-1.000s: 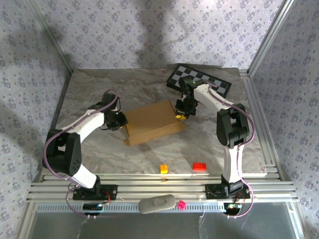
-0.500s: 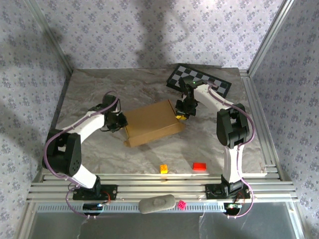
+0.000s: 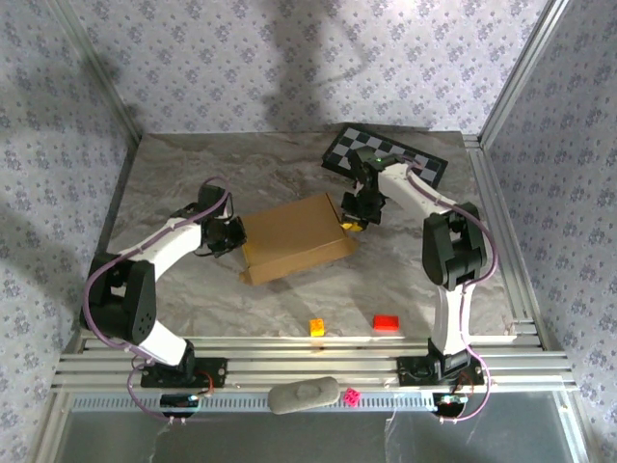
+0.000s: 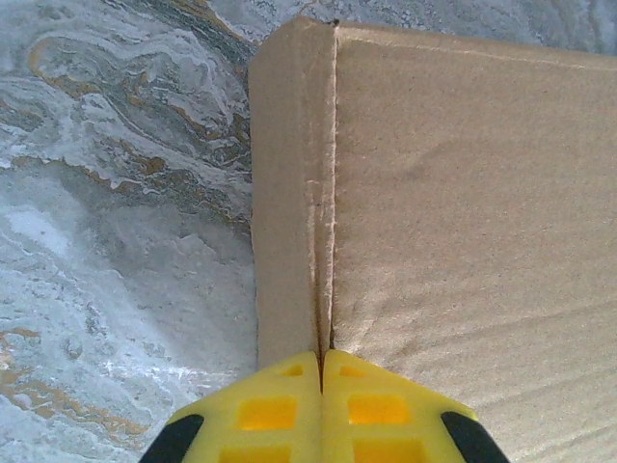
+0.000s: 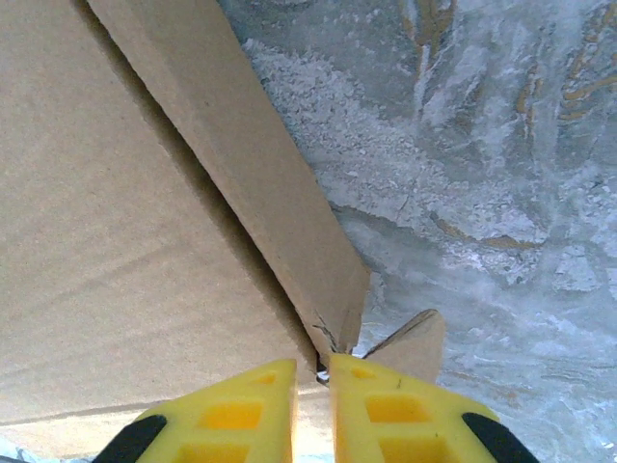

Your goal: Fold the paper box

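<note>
Top external: paper box (image 3: 294,238) mid-surface (image 3: 193,174), between both arms; checkered board (image 3: 424,166) behind, red block (image 3: 386,322) and yellow block (image 3: 316,327) nearer, well apart from it. Left wrist: left jaws clenched, nothing between, tips at box's side fold. Right wrist: right jaws part open at box's flap corner.

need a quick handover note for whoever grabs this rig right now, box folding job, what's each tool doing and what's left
Left tool: shut, tips at the seam along the left edge of the paper box; can't tell whether any card is pinched.
Right tool: part open at the corner of the right side flap; a dark gap shows between that flap and the top panel.
Box: mid-table between both tools, a shallow box with its top panel down.
Done: body formed and top closed, by the look of it.
Left: probably tuck the right flap in, then check the left seam.
</note>
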